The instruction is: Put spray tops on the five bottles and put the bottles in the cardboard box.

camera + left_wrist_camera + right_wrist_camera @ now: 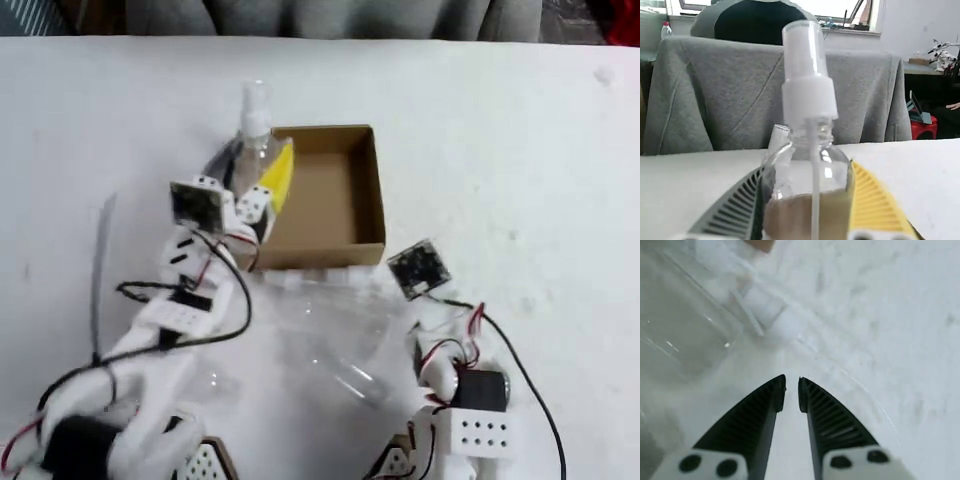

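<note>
My left gripper [262, 178] is shut on a clear bottle [252, 152] that stands upright with a white spray top [256, 104] on it, at the left wall of the cardboard box [330, 250]. In the left wrist view the bottle [807, 200] sits between a grey finger [735, 212] and a yellow finger [875, 200], its spray top [807, 75] above them. My right gripper [791, 385] hovers low over the table, its black fingers nearly touching with nothing between them. Beyond it lie a clear bottle [680, 325] on its side and a white spray top [767, 310].
Clear bottles [330, 330] lie on the white table between the two arms, in front of the box. The box floor [320, 195] is bare. A grey-covered chair [705, 95] stands behind the table's far edge.
</note>
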